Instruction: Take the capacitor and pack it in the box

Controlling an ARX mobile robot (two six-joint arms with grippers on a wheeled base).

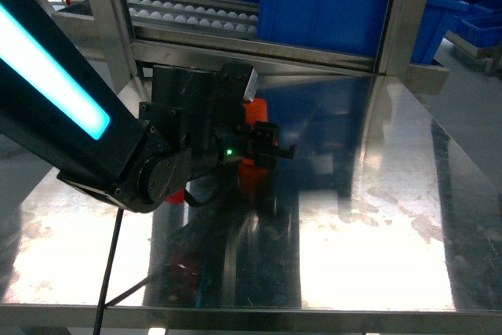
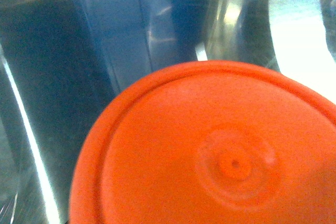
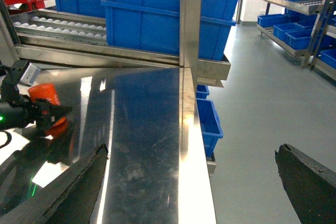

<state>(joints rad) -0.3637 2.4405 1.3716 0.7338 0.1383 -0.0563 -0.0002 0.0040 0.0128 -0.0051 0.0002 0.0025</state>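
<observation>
The capacitor (image 1: 255,112) is an orange cylinder held just above the shiny steel table (image 1: 376,233), left of the middle. My left gripper (image 1: 271,147) is shut on it, its black fingers crossing the cylinder's side. In the left wrist view the capacitor's round orange end (image 2: 210,150) fills most of the frame and hides the fingers. The right wrist view shows the capacitor (image 3: 44,94) far to the left. My right gripper (image 3: 191,150) is open with nothing in it, and it hangs over the table's right edge (image 3: 195,145). The box is out of view.
Large blue bins (image 1: 329,5) stand on a roller conveyor (image 1: 196,15) behind the table. A steel post (image 3: 190,19) rises at the table's back right corner. A small blue bin (image 3: 207,121) sits on the floor to the right, with shelving (image 3: 299,3) beyond it.
</observation>
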